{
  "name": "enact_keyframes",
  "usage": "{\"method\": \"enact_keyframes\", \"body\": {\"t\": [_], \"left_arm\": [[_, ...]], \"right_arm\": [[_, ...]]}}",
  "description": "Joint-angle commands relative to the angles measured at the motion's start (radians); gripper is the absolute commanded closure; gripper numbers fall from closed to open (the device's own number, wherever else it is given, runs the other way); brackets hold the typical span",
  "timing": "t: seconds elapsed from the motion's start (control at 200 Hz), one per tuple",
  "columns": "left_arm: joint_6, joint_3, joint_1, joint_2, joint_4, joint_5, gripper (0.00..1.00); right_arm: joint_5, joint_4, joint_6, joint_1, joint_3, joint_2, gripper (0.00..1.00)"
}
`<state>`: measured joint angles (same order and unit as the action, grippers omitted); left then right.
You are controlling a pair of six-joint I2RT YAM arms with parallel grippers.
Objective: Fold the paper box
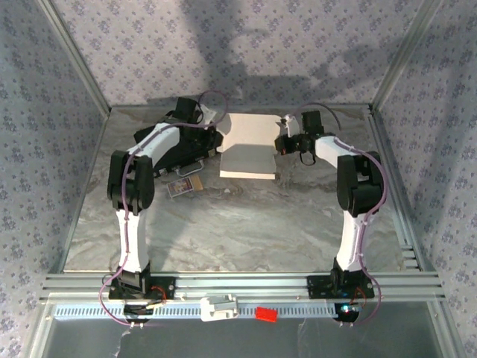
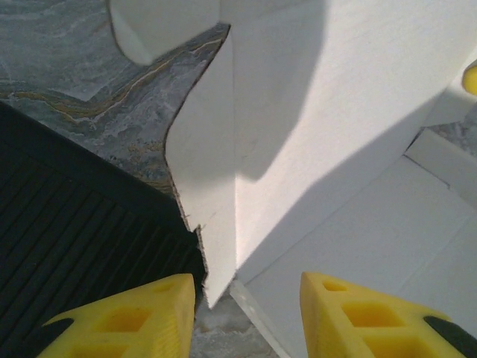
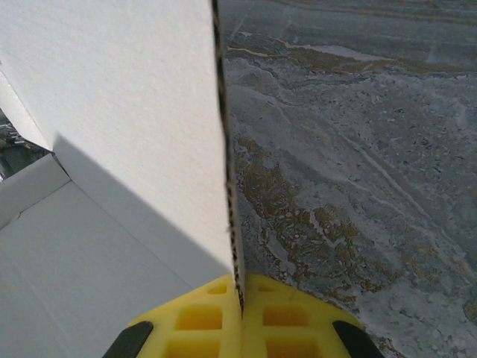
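Marbled grey table [image 1: 246, 224]; white paper box [image 1: 250, 153], walls upright, seemingly unclosed.

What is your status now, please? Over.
Right gripper shut on a raised wall of the paper box. Left gripper open at the side flap. Black case close beside the box.

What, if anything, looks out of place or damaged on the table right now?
Nothing looks damaged or spilled. The paper box is half-folded, one wall held upright by the right gripper. A tiny printed card lies slightly askew near the black case.
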<state>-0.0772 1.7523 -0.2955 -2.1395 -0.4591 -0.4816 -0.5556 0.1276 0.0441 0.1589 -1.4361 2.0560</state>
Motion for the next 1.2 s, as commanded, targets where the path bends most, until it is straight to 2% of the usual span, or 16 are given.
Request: {"method": "enact_keyframes", "body": {"t": [0.0,0.15,0.3,0.455,0.58,0.66,0.755,0.924,0.999,1.094,1.194], "left_arm": [[-0.028,0.085,-0.003,-0.048,-0.041,0.011,0.58],[-0.023,0.098,-0.007,-0.068,-0.039,-0.031,0.59],[-0.011,0.095,-0.013,-0.08,-0.043,-0.024,0.6],[-0.007,0.117,-0.02,-0.092,-0.045,-0.034,0.66],[0.005,0.115,-0.027,-0.091,-0.058,-0.001,0.79],[0.013,0.113,-0.035,-0.085,-0.062,0.037,0.86],[0.01,0.117,-0.054,-0.071,-0.065,0.109,0.86],[0.095,0.124,-0.1,-0.045,-0.039,0.242,1.0],[0.179,0.118,-0.132,-0.026,-0.011,0.341,1.0],[0.248,0.093,-0.191,-0.001,0.048,0.476,1.0],[0.304,0.019,-0.252,0.028,0.217,0.603,1.0]], "right_arm": [[-0.061,0.092,-0.004,-0.007,-0.088,0.053,1.0],[-0.063,0.13,-0.009,-0.012,-0.133,0.082,1.0],[-0.084,0.149,-0.01,-0.019,-0.163,0.102,1.0],[-0.087,0.162,-0.011,-0.021,-0.18,0.113,1.0],[-0.08,0.169,-0.014,-0.019,-0.185,0.115,1.0],[-0.064,0.164,-0.016,-0.019,-0.181,0.11,1.0],[-0.038,0.162,-0.019,-0.014,-0.176,0.099,1.0],[0.12,0.108,-0.058,0.023,-0.13,0.033,1.0],[0.234,0.043,-0.092,0.05,-0.07,-0.02,1.0],[0.381,-0.131,-0.152,0.078,0.064,-0.106,1.0],[0.534,-0.299,-0.18,0.125,0.186,-0.175,1.0]]}}
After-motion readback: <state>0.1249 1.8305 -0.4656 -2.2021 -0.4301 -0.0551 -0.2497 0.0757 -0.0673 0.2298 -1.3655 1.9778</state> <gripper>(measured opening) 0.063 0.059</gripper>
